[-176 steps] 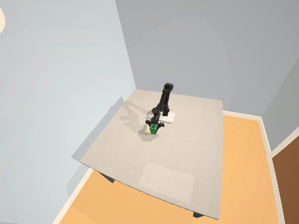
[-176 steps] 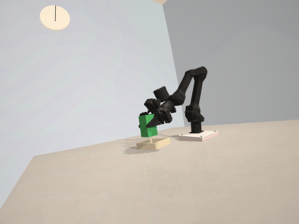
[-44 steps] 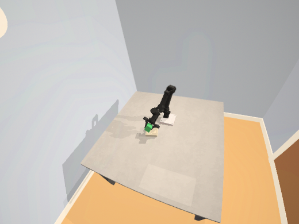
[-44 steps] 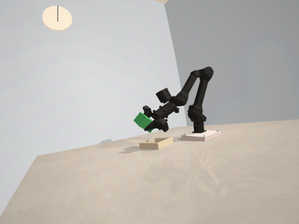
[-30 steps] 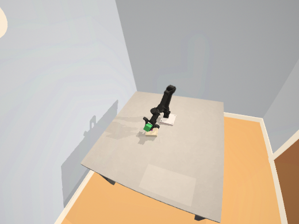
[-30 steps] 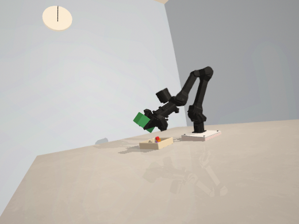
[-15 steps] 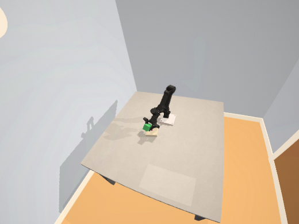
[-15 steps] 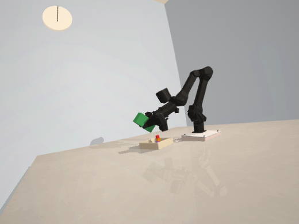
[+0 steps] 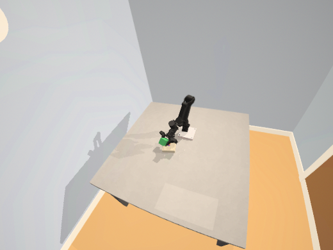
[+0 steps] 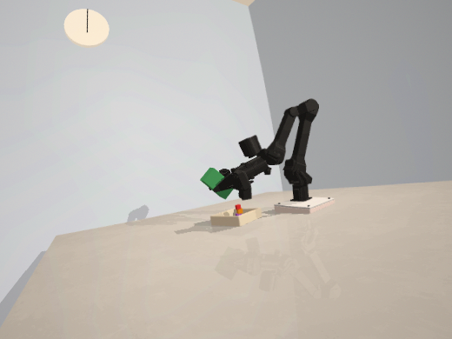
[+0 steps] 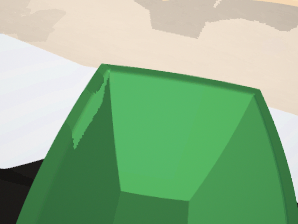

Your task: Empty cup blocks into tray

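Both gripping the tilted green cup [image 9: 163,141] [image 10: 211,176] [image 11: 180,135] in the hand [image 9: 168,138] [image 10: 221,182] [image 11: 165,155] and holding it above the blocks [image 9: 169,145] [image 10: 238,210] in the tray [image 9: 168,151] [image 10: 226,221].

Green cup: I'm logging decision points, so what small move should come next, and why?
Probably tip the green cup slightly further over the tray: its visible inside shows no block, but its lower interior is cut off from view, and red and orange blocks already show at the tray.
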Robot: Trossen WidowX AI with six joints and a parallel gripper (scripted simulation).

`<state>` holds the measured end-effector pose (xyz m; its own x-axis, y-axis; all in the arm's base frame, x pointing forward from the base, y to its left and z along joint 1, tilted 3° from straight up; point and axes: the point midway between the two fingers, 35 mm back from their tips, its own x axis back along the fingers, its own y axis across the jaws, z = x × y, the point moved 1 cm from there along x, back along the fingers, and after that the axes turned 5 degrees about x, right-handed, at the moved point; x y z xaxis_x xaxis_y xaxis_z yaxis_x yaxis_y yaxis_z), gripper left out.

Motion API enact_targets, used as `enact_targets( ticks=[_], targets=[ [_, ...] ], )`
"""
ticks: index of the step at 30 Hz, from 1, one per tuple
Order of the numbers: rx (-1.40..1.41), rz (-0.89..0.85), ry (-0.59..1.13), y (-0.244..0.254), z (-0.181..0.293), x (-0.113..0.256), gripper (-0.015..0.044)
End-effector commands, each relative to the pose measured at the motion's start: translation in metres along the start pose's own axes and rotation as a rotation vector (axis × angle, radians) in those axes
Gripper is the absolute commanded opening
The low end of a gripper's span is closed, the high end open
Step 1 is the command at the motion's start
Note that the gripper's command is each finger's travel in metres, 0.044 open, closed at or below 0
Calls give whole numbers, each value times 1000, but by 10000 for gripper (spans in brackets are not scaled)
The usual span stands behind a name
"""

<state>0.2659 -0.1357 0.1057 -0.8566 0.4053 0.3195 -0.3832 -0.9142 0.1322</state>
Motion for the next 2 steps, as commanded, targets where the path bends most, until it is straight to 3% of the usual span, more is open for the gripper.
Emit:
enact_targets(
  ticks=[1,2],
  targets=[
    [-7,-9,17,0,-4,2,0],
    [-7,-10,24,0,-4,2,0]
  ],
)
